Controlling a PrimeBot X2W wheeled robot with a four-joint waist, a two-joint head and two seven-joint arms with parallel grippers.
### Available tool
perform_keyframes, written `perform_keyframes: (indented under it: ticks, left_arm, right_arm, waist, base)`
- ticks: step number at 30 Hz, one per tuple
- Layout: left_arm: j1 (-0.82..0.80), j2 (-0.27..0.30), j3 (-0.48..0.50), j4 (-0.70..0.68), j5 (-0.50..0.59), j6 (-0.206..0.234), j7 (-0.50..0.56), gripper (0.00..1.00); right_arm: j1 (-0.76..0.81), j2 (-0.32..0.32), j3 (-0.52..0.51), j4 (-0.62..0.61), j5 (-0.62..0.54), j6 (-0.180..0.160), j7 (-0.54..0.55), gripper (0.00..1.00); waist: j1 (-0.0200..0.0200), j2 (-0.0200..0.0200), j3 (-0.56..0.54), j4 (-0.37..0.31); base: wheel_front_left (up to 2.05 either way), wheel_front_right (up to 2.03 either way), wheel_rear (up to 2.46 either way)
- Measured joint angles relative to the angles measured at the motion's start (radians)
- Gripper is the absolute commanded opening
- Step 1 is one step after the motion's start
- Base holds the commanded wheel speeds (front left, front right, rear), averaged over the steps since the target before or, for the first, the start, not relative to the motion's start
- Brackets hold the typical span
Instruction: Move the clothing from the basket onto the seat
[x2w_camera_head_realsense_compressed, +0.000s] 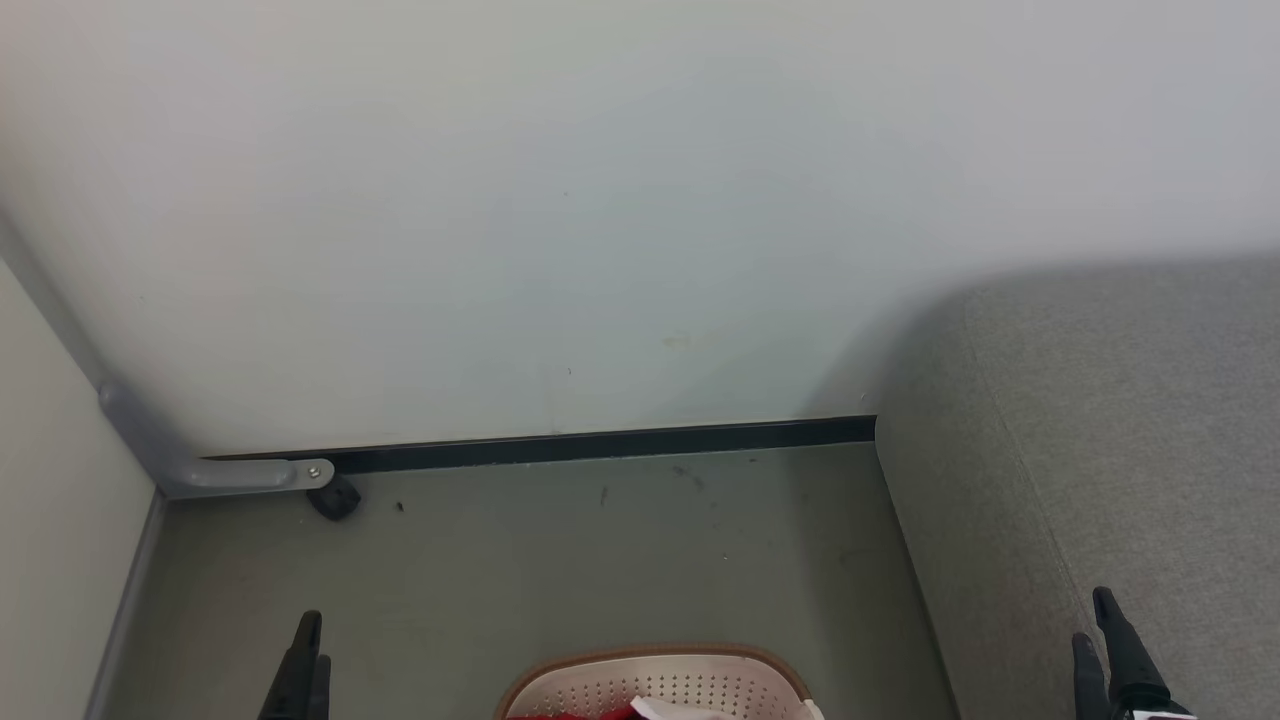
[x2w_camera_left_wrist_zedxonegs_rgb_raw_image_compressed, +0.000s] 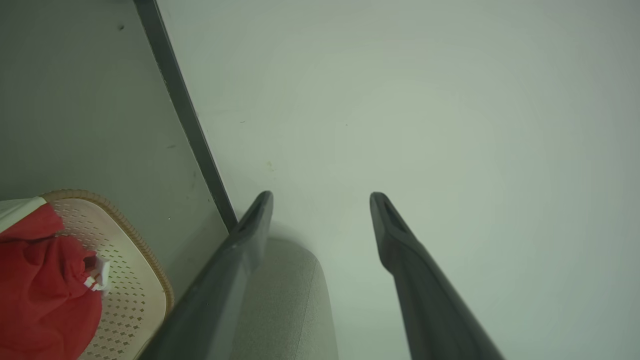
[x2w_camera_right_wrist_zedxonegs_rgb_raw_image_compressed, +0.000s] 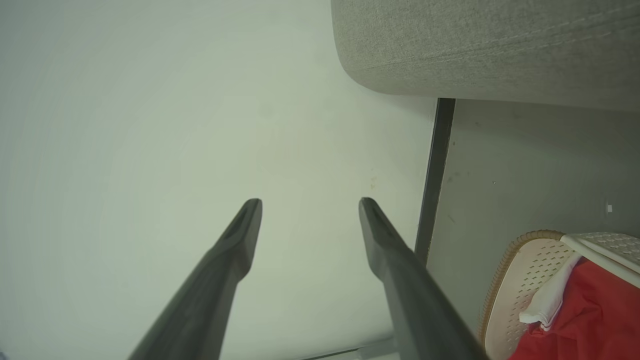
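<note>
A pale wall (x2w_camera_head_realsense_compressed: 600, 200) takes up the top half of the head view, and the grey seat (x2w_camera_head_realsense_compressed: 1100, 420) fills the right side from mid-frame down to the lower right. A dull green floor (x2w_camera_head_realsense_compressed: 600, 560) lies below the dark skirting. The basket (x2w_camera_head_realsense_compressed: 650, 655) sits at the bottom centre, cut off by the frame edge, with the red clothing (x2w_camera_left_wrist_zedxonegs_rgb_raw_image_compressed: 45, 295) bunched inside it and some white trim poking up. The left gripper (x2w_camera_left_wrist_zedxonegs_rgb_raw_image_compressed: 321, 197) at the lower left and the right gripper (x2w_camera_right_wrist_zedxonegs_rgb_raw_image_compressed: 310, 201) at the lower right both stand wide apart with nothing between the fingers, raised well clear of the basket. The step in hand looks like the reach for the garment: both arms should probably come inward and down over the basket. The fingers are best sunk into the thick of the red folds rather than the trim, then closed firmly before lifting, so the cloth clears the brown rim without dragging the light basket along. No brand, label or writing can be read anywhere
</note>
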Motion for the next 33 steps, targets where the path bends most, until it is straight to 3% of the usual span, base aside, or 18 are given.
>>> perform_keyframes:
  ticks: [8, 21, 33]
  left_arm:
    - [-0.002, 0.005, -0.021, -0.013, 0.013, 0.000, -0.035, 1.00]
    - [-0.016, 0.039, -0.070, -0.028, 0.139, -0.001, -0.090, 1.00]
    - [-0.025, 0.088, -0.132, -0.033, 0.361, 0.013, -0.140, 1.00]
  right_arm:
    - [-0.005, -0.003, 0.034, -0.012, -0.030, 0.000, -0.030, 1.00]
    - [-0.038, -0.034, 0.118, -0.021, -0.148, 0.000, -0.078, 1.00]
    - [-0.078, -0.079, 0.214, -0.031, -0.335, 0.000, -0.123, 1.00]
  waist:
    - [0.0000, 0.0000, 0.002, 0.000]
    - [0.0000, 0.0000, 0.004, 0.001]
    - [0.0000, 0.0000, 0.002, 0.002]
  base:
    - [0.00, 0.00, 0.00]
    - [0.00, 0.00, 0.00]
    - [0.00, 0.00, 0.00]
